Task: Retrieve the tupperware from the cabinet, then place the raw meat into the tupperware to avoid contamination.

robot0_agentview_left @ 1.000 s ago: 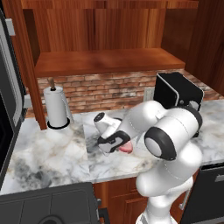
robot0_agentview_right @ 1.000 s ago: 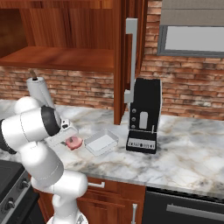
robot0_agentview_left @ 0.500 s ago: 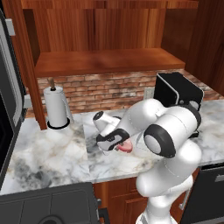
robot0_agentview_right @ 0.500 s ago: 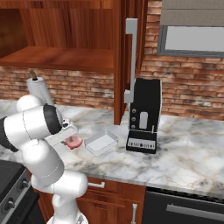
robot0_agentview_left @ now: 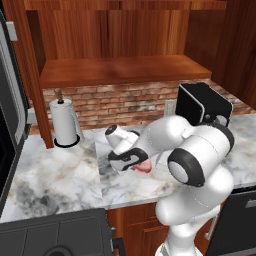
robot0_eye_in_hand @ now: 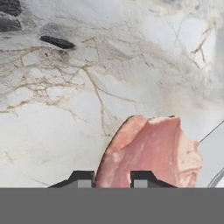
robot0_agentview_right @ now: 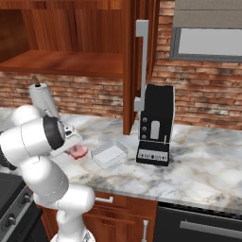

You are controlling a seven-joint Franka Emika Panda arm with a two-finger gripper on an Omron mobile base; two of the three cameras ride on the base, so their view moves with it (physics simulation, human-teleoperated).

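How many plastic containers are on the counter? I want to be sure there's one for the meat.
1. The small whitish translucent plastic container sits on the marble counter, between the pink-red slab of meat and the black coffee machine.

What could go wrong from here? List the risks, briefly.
1. The gripper is closed on one edge of the raw meat; most of the slab hangs beyond the fingertips, so it may slip out during the carry.
2. The tupperware is small and sits beside the meat on the counter, so a slightly off release could leave the meat draped over its rim or on the marble.
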